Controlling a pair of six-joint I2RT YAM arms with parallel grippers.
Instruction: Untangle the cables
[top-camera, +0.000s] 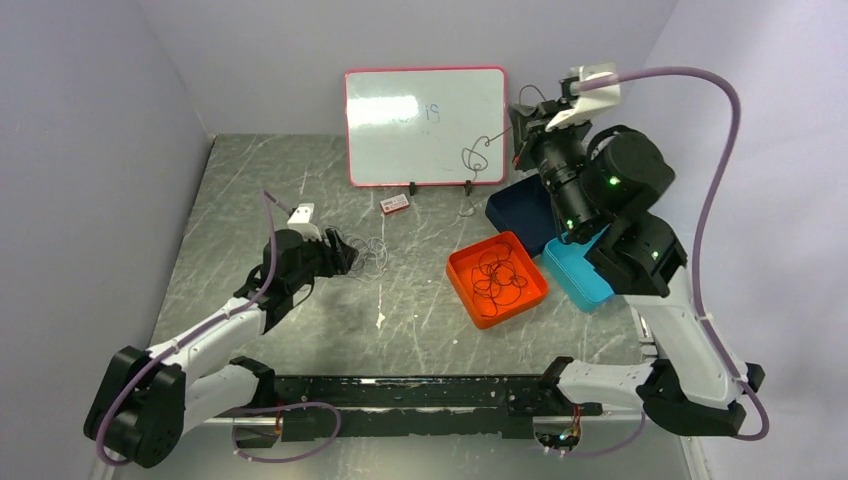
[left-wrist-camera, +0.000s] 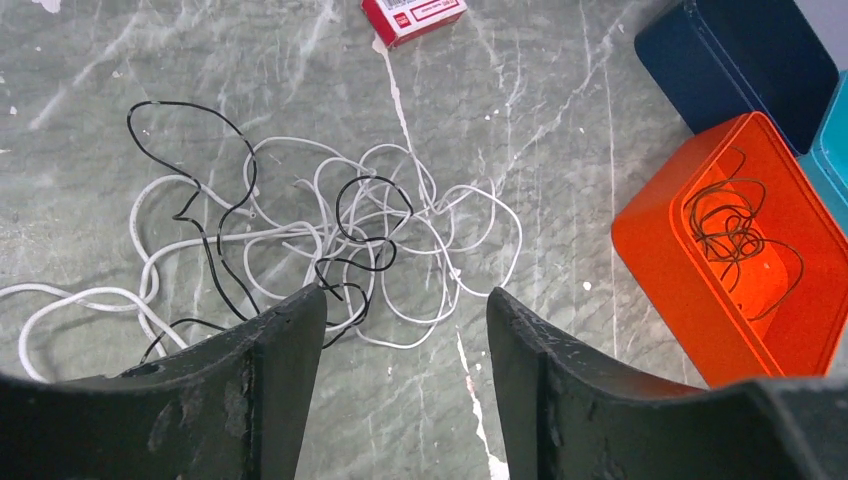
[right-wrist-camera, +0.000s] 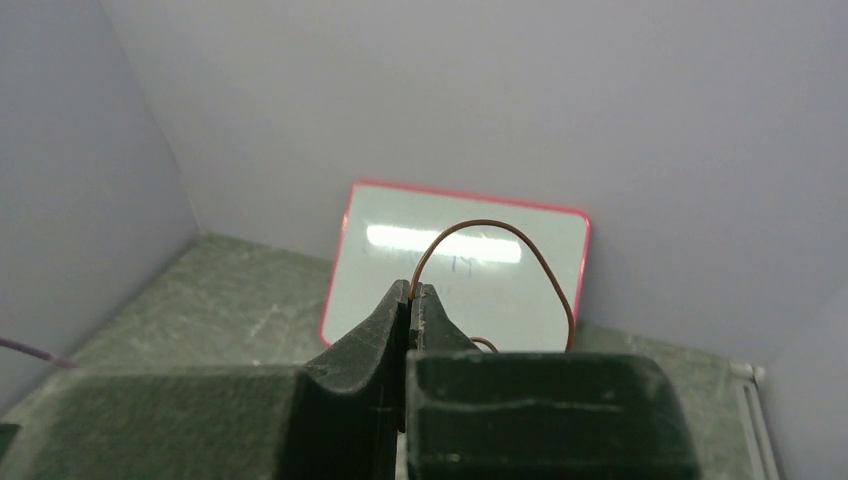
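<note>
Right pincer (right-wrist-camera: 412, 290): clenched, jaws pressed flat together on a thin brown wire (right-wrist-camera: 505, 230). The wire rose from between the tips in an arch and dropped back behind the right finger, in front of the whiteboard (right-wrist-camera: 480, 290). In the top view this pincer was raised high at the far right, beside the board's right edge. The wire hung from it in a loop, with its tail running down toward the table (top-camera: 420, 330) near the board's foot. Whether the tail touched the table could not be told.

Left pincer (left-wrist-camera: 405, 300): released, jaws wide apart, nothing between them. It hung low over the table, pointed at the cables (left-wrist-camera: 330, 220), a tangle of white and black loops lying flat on the surface. The tangle's near edge passed behind the left finger (left-wrist-camera: 270, 370); contact there could not be told. In the top view the tangle lay just ahead of this pincer, left of centre.

An orange tray (left-wrist-camera: 650, 240) sat to the right of the tangle, apart from it, and held a coil (left-wrist-camera: 735, 225) of dark thin wire. A navy tray (left-wrist-camera: 835, 150) stood just beyond the orange one and a teal tray to its right. A small red box (left-wrist-camera: 412, 15) lay on the table past the tangle, near the whiteboard's foot.
</note>
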